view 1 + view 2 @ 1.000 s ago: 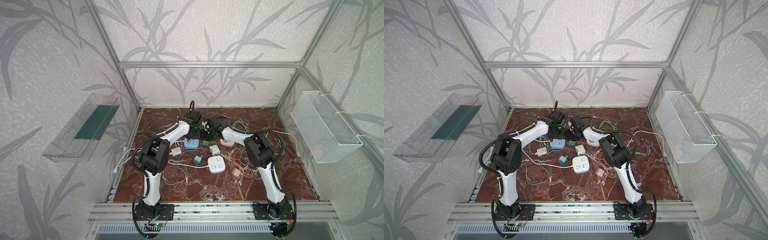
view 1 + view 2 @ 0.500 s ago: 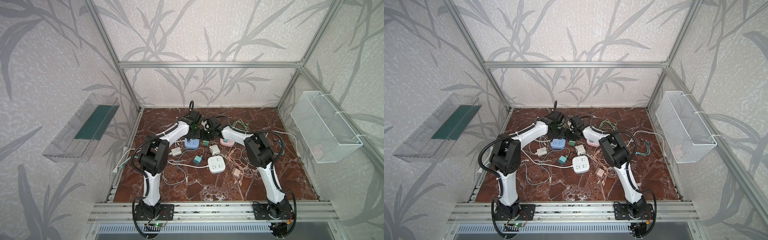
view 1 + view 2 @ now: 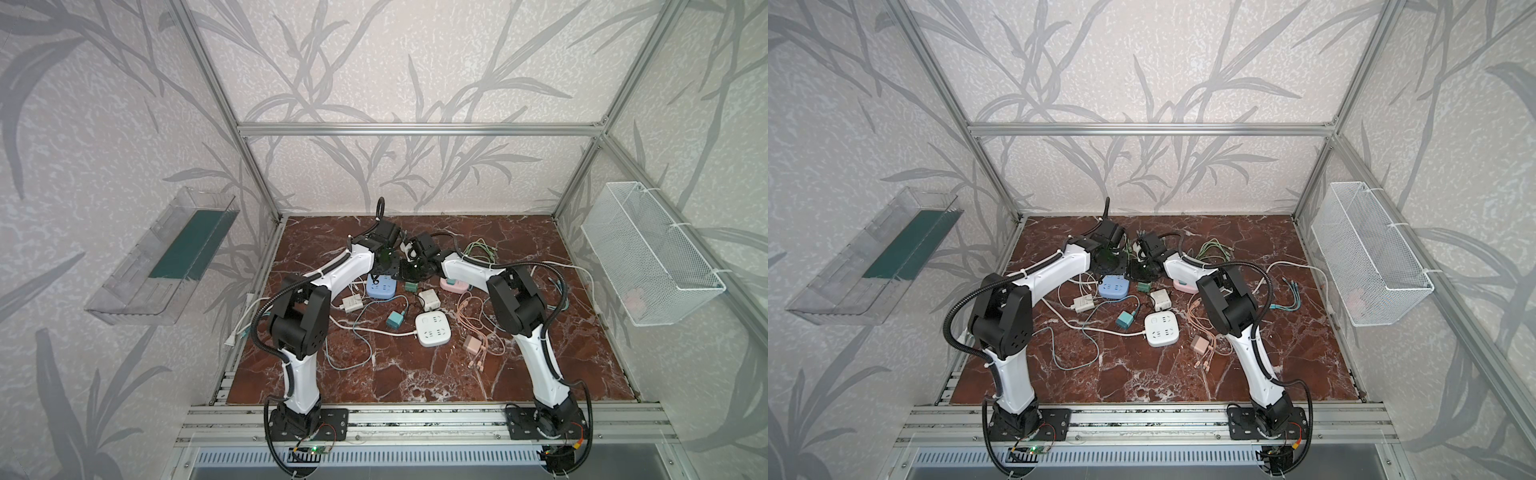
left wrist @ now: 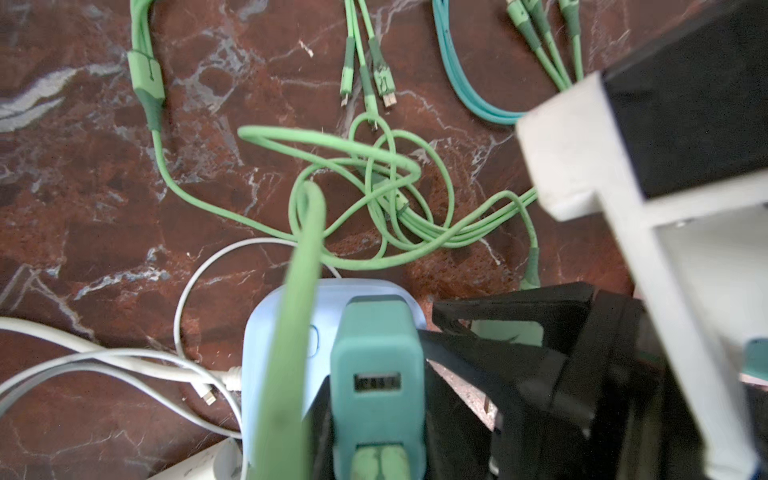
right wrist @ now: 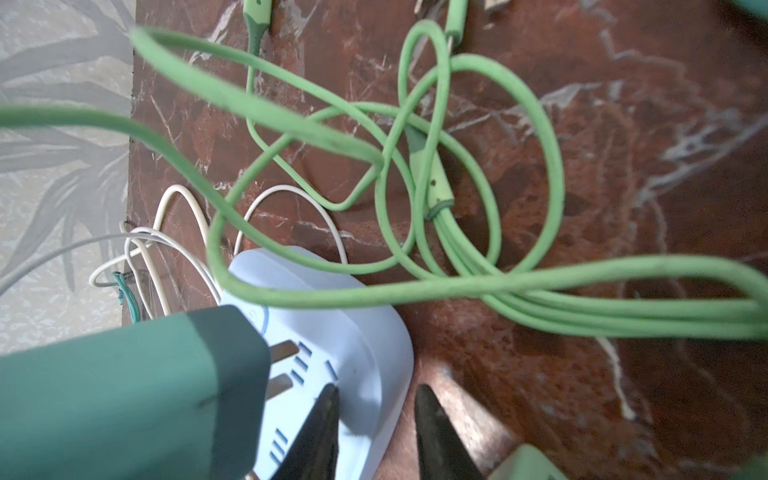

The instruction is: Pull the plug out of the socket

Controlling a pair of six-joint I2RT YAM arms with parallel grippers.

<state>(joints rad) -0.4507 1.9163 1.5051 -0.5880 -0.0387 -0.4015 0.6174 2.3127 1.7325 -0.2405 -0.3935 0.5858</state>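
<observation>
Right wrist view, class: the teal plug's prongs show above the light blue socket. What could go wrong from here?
1. The prongs look fully out of the light blue socket; a low swing of the teal plug by the left gripper may knock them against it.
2. The right gripper seems to pinch just the socket's edge and might slip.
3. The looped green cable could snag.

Desk [image 3: 415,374]: red-brown marble-look slab, polished, glossy.
Socket [image 5: 357,332]: pale blue plastic, smooth, satin.
Plug [image 4: 378,345]: teal plastic, matt.
Cable [image 5: 457,286]: green rubbery sheath (lightly scuffed).
Right basket [image 3: 648,257]: white-coated wire mesh.
Left tray [image 3: 137,291]: clear glossy plastic.
Frame [image 3: 415,129]: brushed metal.
Arm shells [image 3: 349,266]: glossy white plastic.
</observation>
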